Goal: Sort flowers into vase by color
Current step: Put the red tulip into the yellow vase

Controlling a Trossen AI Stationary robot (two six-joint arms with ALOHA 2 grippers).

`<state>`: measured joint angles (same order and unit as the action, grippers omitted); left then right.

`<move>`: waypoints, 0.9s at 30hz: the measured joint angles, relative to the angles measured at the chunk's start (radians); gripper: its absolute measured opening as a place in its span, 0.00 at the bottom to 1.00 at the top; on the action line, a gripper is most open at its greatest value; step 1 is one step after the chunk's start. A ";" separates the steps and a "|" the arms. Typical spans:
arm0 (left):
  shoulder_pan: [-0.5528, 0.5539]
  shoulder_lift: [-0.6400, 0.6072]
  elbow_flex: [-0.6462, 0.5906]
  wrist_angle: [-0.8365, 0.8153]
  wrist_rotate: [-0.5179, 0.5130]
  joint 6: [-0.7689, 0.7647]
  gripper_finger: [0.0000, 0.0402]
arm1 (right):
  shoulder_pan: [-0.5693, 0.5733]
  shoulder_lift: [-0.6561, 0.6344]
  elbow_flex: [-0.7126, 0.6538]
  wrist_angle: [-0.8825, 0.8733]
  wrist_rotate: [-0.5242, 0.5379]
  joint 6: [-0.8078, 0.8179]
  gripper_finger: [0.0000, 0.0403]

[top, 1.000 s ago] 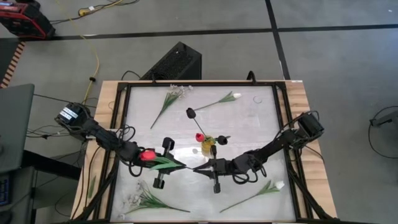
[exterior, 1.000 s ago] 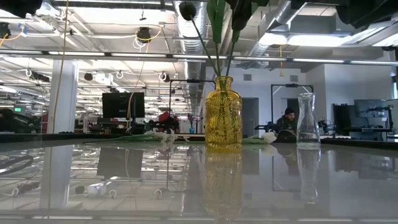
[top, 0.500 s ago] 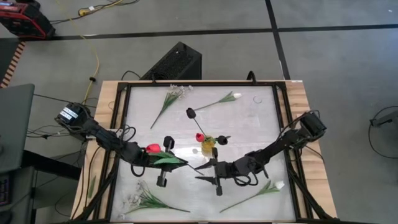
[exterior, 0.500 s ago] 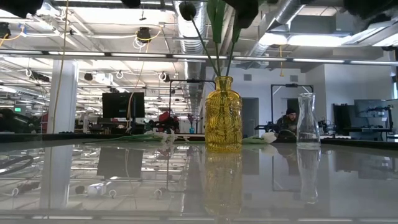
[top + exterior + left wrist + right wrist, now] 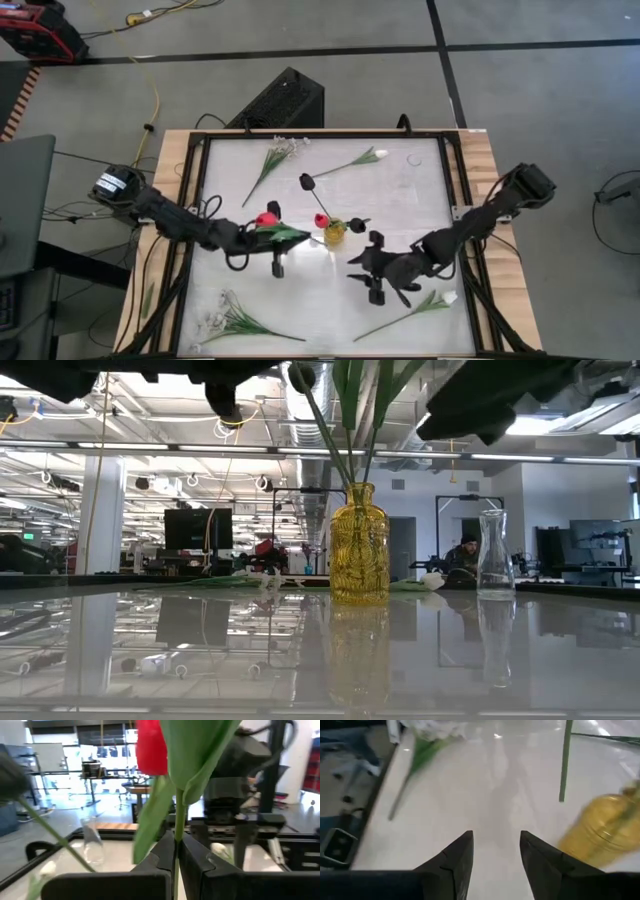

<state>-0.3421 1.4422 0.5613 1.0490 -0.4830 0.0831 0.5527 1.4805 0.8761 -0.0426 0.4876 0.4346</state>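
Note:
My left gripper [image 5: 298,238] is shut on a red tulip [image 5: 266,218] just left of the yellow vase [image 5: 333,232]. That vase holds two dark tulips [image 5: 306,181] and a red one [image 5: 320,219]. My right gripper [image 5: 355,265] hovers open and empty, nearer than the vase and to its right. In the right wrist view its fingers [image 5: 462,855] stand apart over bare table, with the yellow vase [image 5: 600,832] beside them. A clear vase [image 5: 495,550] stands far right. White tulips [image 5: 365,158] and blossom sprays [image 5: 275,155] lie flat on the table. My left gripper pinches the red tulip's green stem [image 5: 176,851] between its two fingers, below the leaves. The fingers lie about level and cross the stem. The tulip is lifted clear, its red head [image 5: 150,745] up above the fingers and its lower stem [image 5: 564,765] hanging free above the table.
A second spray [image 5: 235,320] lies near the front left corner and a white tulip [image 5: 430,302] near the front right. A black frame [image 5: 190,200] rims the table. The low view shows bare glossy tabletop in front of the yellow vase [image 5: 360,545].
My right gripper has opened, let go of the tulip's stem end and drawn back toward the table's right edge, tipping down. My left gripper, still shut, has carried the red tulip toward the far edge and the yellow vase.

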 joint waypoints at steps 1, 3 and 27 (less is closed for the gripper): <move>0.015 0.000 0.000 0.001 0.003 0.000 0.00 | 0.007 -0.001 0.000 -0.018 0.025 0.002 0.44; 0.041 0.000 0.000 0.002 0.007 -0.007 0.00 | 0.020 -0.001 -0.001 -0.035 0.067 0.003 0.43; 0.085 -0.012 0.000 0.108 0.074 0.020 0.00 | 0.015 -0.001 -0.001 -0.087 0.087 0.003 0.33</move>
<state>-0.2569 1.4299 0.5613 1.1571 -0.4088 0.1028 0.5675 1.4796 0.8753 -0.1299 0.5747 0.4377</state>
